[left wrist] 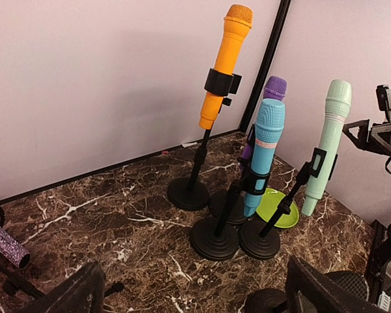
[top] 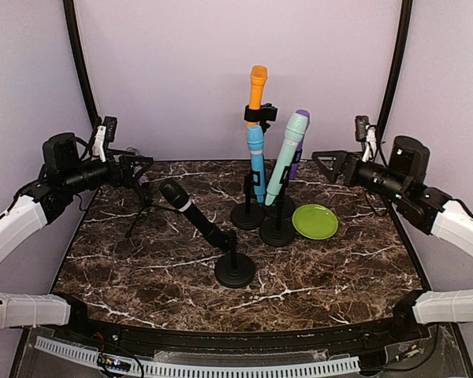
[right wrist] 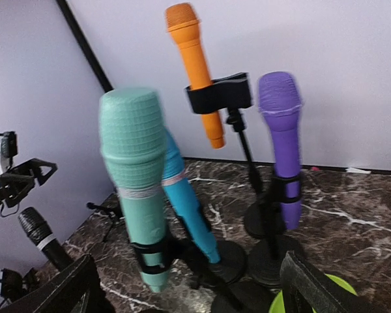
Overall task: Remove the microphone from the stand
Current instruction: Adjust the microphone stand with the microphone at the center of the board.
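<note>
Inspected from above and from both wrists.

Found a marble table (top: 339, 268) bearing a cluster of stands (top: 277, 232) right of centre and a front stand (top: 235, 272) nearer the arms.

Noted left arm (top: 16, 220) and right arm (top: 457, 224) raised at either side, well apart from every stand.

Counted five mics clipped in:
- orange mic (top: 257, 90), tallest, upright at the back
- blue mic (top: 256, 161), in front of it
- mint mic (top: 286, 157), tilted, in front of the purple mic (top: 302, 116)
- black mic (top: 191, 211), leaning left on the front stand

Saw also a glittery mic (left wrist: 5, 244) low at the far left, and a green plate (top: 314, 221) just beside the cluster.

Found left gripper (top: 142, 172) with fingers spread wide, holding nothing. Same for right gripper (top: 322, 167).

Cannot tell from the task wording which mic is meant.

Judged as the opening step: approach just beginning, no mic touched, all seated in their clips.

Required for the next move: choosing one mic, bringing a spread gripper around its body above the clip, closing, then drawing it out along the clip's axis. Probably also steadying the base with the other gripper, against tipping.
</note>
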Motion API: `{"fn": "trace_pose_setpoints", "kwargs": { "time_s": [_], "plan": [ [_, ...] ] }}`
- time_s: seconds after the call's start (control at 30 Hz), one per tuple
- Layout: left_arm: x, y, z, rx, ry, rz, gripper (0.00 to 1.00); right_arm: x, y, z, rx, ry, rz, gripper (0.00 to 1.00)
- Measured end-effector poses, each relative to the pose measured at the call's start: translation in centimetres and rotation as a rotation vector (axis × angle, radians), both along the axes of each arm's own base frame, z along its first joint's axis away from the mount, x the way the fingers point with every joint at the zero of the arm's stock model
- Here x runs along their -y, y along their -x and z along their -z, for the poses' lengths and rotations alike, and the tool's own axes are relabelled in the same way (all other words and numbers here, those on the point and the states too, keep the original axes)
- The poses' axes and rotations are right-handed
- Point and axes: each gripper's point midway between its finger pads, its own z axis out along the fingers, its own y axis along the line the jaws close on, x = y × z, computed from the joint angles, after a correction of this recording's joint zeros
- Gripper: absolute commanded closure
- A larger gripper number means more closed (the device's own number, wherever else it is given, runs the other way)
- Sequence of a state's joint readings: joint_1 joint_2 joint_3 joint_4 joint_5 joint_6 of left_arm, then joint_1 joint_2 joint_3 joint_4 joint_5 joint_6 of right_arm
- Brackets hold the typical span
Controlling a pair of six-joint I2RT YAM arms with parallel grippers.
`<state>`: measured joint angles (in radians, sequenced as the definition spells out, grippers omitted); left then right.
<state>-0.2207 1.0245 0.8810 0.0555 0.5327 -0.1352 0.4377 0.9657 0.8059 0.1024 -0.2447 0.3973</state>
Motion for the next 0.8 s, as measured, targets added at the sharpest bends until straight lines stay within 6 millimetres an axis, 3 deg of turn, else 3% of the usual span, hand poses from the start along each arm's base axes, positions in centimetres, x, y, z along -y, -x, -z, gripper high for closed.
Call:
{"fn": "trace_pose_setpoints", "kwargs": {
  "time_s": [0.13,0.27,0.5,0.67,0.8],
  "plan": [
    [-0.3,0.2,0.8,-0.012,-0.016,-0.013,0.01,-7.0,2.8,0.1,0.0,0.043,-0.177,0.09],
    [-1.3,0.4,0.0,0.026,-0.036,-0.069,0.01,-11.8,5.7,0.7,0.013,0.088,-0.304,0.13],
    [-2.1,0.8,-0.9,0.065,-0.043,-0.117,0.01,-18.0,9.3,3.1,0.007,0.172,-0.458,0.17],
    [-2.0,0.9,-0.5,0.057,-0.043,-0.106,0.01,-21.6,9.6,7.6,-0.041,0.281,-0.522,0.19],
    [-1.8,1.0,-0.4,0.055,-0.044,-0.094,0.01,-22.3,9.4,11.2,-0.087,0.381,-0.542,0.26]
  ]
}}
